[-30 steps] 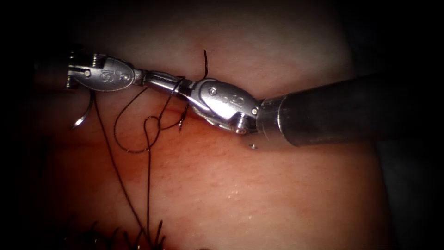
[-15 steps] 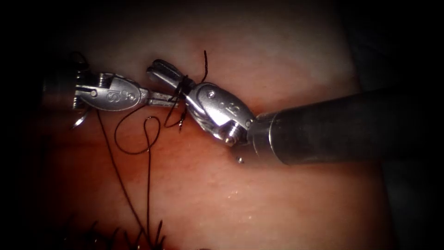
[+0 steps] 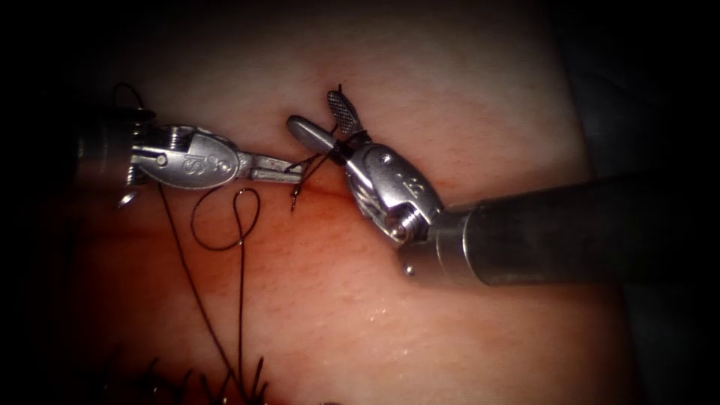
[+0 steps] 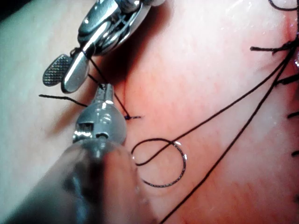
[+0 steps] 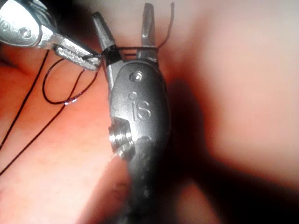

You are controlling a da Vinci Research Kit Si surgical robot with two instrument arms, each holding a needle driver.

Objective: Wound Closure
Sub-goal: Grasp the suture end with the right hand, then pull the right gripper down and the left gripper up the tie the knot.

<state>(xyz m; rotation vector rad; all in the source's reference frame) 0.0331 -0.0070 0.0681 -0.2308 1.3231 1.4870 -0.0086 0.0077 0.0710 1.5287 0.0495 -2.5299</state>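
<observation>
a: what did each tool have?

b: the left tool (image 3: 289, 172) had its jaws closed on the thread (image 3: 241, 300) near the short end, just left of the cut on the tissue (image 3: 450, 330). the right tool (image 3: 327, 124) stood with jaws apart and gripped nothing, though thread was wound round their base. my guess is the spread jaws kept those wraps from sliding off.

a: and the needle?

b: the needle (image 3: 126, 198) lay at the far left of the tissue, beneath the left tool's wrist, partly hidden; i couldn't tell if it sat in the tissue. a loose loop (image 3: 225, 221) rested below the left tool.

a: any change from a second before?

b: yes. the right tool's jaws had been closed alongside the left tool; they had since opened and swung upward, and the loop had barely changed.
</observation>
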